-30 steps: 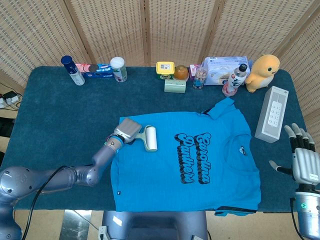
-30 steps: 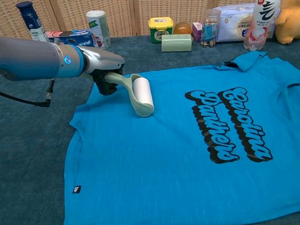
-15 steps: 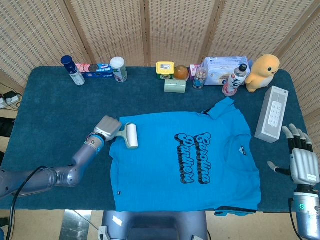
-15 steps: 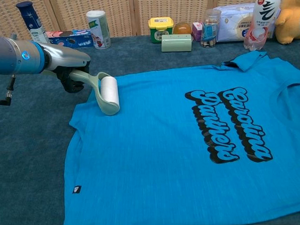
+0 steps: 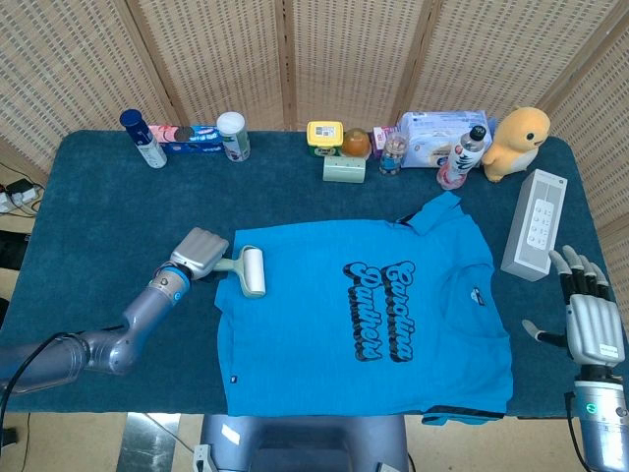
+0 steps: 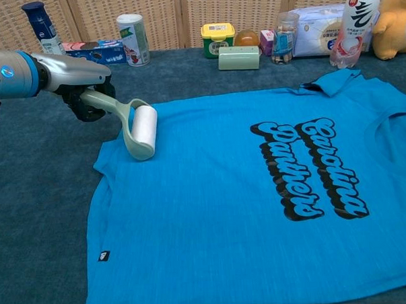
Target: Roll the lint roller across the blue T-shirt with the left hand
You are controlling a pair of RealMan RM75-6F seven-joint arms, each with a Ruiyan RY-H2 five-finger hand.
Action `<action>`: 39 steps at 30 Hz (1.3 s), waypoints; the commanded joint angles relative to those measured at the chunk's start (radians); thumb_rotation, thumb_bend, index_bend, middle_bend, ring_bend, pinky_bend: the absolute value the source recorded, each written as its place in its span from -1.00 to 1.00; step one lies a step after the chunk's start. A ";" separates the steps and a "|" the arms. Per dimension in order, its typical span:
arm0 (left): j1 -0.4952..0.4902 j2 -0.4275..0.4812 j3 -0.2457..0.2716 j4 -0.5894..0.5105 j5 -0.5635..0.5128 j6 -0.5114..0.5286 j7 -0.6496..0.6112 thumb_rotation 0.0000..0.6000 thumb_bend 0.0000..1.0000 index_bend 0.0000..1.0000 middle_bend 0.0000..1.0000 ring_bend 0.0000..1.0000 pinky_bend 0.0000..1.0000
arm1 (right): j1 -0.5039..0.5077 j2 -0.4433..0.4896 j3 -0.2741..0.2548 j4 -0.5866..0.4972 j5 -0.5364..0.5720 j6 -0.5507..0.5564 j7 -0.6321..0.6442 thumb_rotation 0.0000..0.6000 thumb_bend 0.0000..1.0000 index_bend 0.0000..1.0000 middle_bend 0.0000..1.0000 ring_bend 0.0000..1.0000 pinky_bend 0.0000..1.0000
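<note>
Head view: left hand (image 5: 200, 250) grips the lint roller (image 5: 248, 269) handle; roller head sits on the blue T-shirt (image 5: 364, 324) near its left edge. Right hand (image 5: 586, 320) empty, fingers spread, beside the tabletop (image 5: 88, 206).
Chest view: left hand (image 6: 82, 90) wraps the handle; roller (image 6: 140, 131) touches the shirt (image 6: 226, 211).

Bright, even light from overhead in both views, daylight-white. Shadows soft and short: thin dark rim under roller (image 6: 145, 131), just beyond fingers (image 6: 86, 106) of left hand (image 6: 86, 96). Shirt (image 6: 246, 211) evenly lit, print crisp. Mild sheen on silver arm (image 6: 17, 69) behind hand. Faint glare on white box (image 5: 532, 224), beyond fingertips (image 5: 580, 265) of right hand (image 5: 588, 320). Focus sharp throughout; no motion blur. Slight bowing at table edge (image 5: 29, 197) in head view.
</note>
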 commanded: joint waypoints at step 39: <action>0.720 0.229 0.134 -0.275 0.651 0.846 -0.263 1.00 -0.32 -1.00 -1.00 -1.00 -0.83 | 0.015 -0.013 -0.033 0.060 -0.070 -0.011 -0.005 1.00 -1.00 -0.88 -1.00 -1.00 -1.00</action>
